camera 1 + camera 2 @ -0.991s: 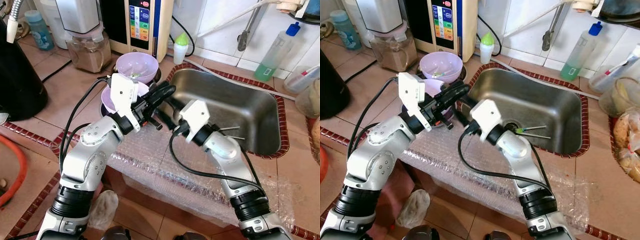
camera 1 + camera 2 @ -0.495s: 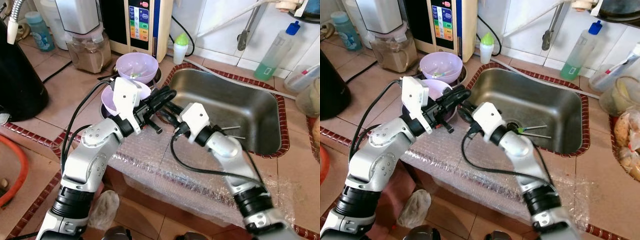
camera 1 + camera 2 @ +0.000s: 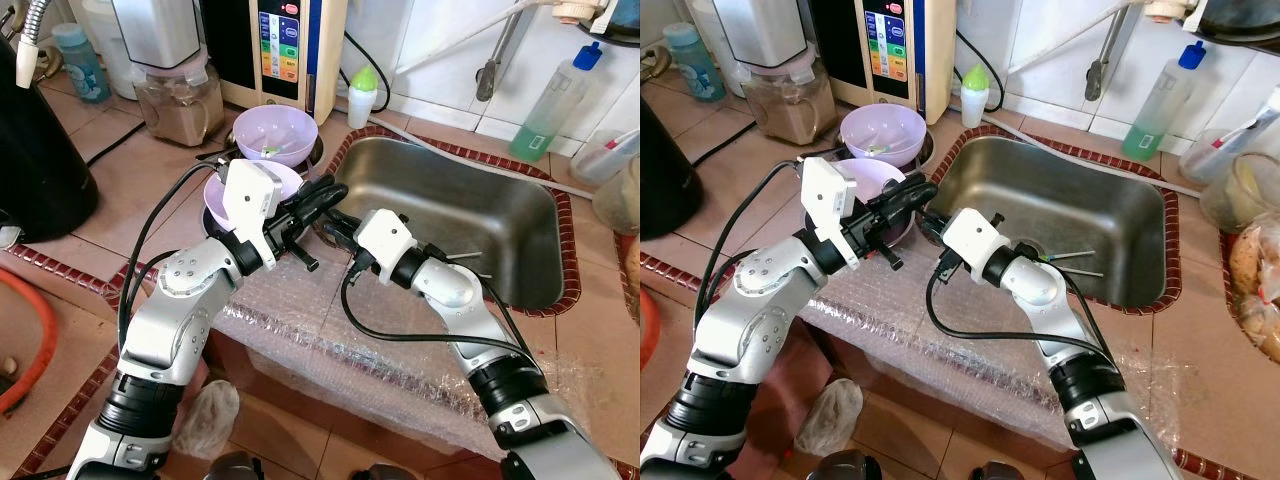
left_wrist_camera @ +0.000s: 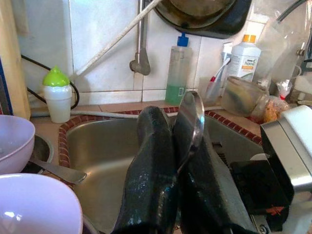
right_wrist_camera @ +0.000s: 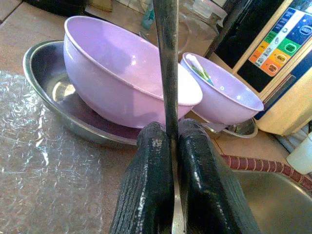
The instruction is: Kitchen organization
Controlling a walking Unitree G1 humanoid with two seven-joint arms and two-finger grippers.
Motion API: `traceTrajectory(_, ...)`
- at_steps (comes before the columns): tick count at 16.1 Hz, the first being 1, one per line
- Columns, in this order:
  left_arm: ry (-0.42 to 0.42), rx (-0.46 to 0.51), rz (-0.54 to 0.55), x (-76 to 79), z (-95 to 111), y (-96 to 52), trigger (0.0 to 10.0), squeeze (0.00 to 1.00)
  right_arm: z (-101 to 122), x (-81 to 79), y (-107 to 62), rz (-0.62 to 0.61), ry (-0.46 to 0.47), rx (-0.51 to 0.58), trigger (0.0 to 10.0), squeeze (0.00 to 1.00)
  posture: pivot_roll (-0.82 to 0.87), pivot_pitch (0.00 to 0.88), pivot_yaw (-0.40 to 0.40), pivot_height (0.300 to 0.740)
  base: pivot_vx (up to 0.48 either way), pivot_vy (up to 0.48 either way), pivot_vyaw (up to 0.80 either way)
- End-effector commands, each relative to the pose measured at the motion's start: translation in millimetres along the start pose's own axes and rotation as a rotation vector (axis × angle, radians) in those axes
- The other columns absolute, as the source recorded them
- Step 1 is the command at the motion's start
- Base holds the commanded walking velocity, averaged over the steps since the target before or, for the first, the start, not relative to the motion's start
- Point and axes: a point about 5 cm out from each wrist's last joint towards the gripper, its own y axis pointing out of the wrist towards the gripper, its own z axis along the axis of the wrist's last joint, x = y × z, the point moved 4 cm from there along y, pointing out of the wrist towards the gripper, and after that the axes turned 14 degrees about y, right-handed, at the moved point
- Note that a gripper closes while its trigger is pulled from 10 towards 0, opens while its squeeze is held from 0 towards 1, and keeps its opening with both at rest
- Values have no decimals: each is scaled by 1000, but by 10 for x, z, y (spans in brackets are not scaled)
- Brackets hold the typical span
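Note:
A metal spoon is held between both grippers over the counter at the sink's left rim. Its bowl end [image 4: 192, 119] sticks out between the black fingers of my left gripper [image 3: 328, 192], which is shut on it. Its handle [image 5: 167, 58] runs between the fingers of my right gripper [image 3: 335, 228], also shut on it. The two grippers are near each other, the left one higher. Just left of them a lilac bowl [image 3: 222, 192] sits in a steel dish [image 5: 53, 97]. A second lilac bowl [image 3: 275, 135] with small utensils inside stands behind it.
The steel sink [image 3: 470, 215] lies to the right with thin utensils [image 3: 465, 262] near its drain. Bubble wrap [image 3: 330, 340] covers the counter front. A green-capped bottle [image 3: 361, 95], a soap bottle [image 3: 555, 100], a blender jar [image 3: 180, 100] and a black kettle [image 3: 35, 150] ring the area.
My right forearm has swung lower and its gripper has moved down, slightly away from the left gripper. The left gripper has dipped a little. Both stay closed on the spoon.

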Motion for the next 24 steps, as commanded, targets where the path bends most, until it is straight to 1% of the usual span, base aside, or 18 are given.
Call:
traceTrajectory(1, -2, -3, -51, 110, -32, -16, 0, 0, 30, 274, -63, -126, 27, 10, 0, 0, 46, 38, 3, 740, 0, 0, 0)
traceTrajectory(4, 5, -7, -53, 137, -49, -14, 196, 0, 48, 282, -62, -133, 20, 25, 0, 0, 47, 40, 6, 740, 0, 0, 0)
traceTrajectory(5, 29, -11, -58, 139, -53, -15, 2588, 59, 75, 322, -61, -144, 8, 35, 0, 0, 47, 41, 8, 740, 0, 0, 0)
traceTrajectory(6, 49, 7, -39, 104, -21, -2, 10000, 1000, 128, 412, -65, -172, -16, 51, 0, 0, 48, 42, 9, 740, 0, 0, 0)
traceTrajectory(7, 88, 40, -20, 53, 52, 12, 10000, 1000, 206, 555, -72, -224, -57, 72, 0, 0, 48, 42, 5, 740, 0, 0, 0)
traceTrajectory(8, 95, 45, -17, 46, 65, 15, 10000, 1000, 215, 573, -73, -230, -62, 75, 0, 0, 48, 42, 5, 740, 0, 0, 0)
traceTrajectory(9, 98, 40, -20, 35, 77, 10, 10000, 1000, 248, 711, -99, -288, -81, 75, 0, 0, 54, 45, 5, 740, 0, 0, 0)
traceTrajectory(10, 95, 26, -21, 29, 49, -4, 10000, 1000, 245, 763, -111, -306, -90, 67, 0, 0, 54, 45, 5, 740, 0, 0, 0)
traceTrajectory(11, 99, -19, -28, 26, -63, -61, 10000, 1000, 205, 878, -143, -351, -103, 40, 0, 0, 54, 46, 7, 740, 0, 0, 0)
traceTrajectory(12, 106, -29, -35, 37, -101, -83, 10000, 1000, 169, 914, -157, -367, -105, 26, 0, 0, 54, 46, 7, 740, 0, 0, 0)
traceTrajectory(13, 95, -37, -24, 32, -147, -103, 10000, 1000, 103, 938, -173, -381, -108, -1, 0, 0, 55, 46, 7, 740, 0, 0, 0)
traceTrajectory(14, 96, -61, -12, 32, -258, -138, 10000, 1000, -43, 981, -223, -426, -73, -54, 0, 0, 63, 37, 4, 740, 0, 0, 0)
traceTrajectory(16, 99, -82, -17, 57, -335, -162, 10000, 1000, -175, 1034, -293, -474, -47, -106, 0, 0, 67, 35, 3, 740, 0, 0, 0)
traceTrajectory(17, 104, -89, -23, 95, -362, -149, 10000, 1000, -364, 1107, -437, -541, -15, -183, 0, 0, 78, 19, 9, 740, 0, 0, 0)
traceTrajectory(20, 113, -99, -91, 205, -391, -102, 10000, 1000, -551, 1173, -582, -618, 35, -266, 0, 0, 72, 7, 18, 740, 0, 0, 0)
traceTrajectory(21, 127, -105, -122, 250, -418, -96, 10000, 1000, -640, 1158, -625, -641, 67, -298, 10000, 1000, 56, 5, 12, 740, 0, 0, 0)
traceTrajectory(22, 124, -123, -149, 294, -468, -97, 10000, 1000, -717, 1132, -652, -658, 97, -323, 10000, 1000, 41, 5, 15, 740, 0, 0, 0)
traceTrajectory(24, 127, -140, -194, 378, -526, -98, 10000, 1000, -748, 1106, -648, -658, 92, -336, 10000, 1000, 5, 2, 26, 740, 0, 0, 0)
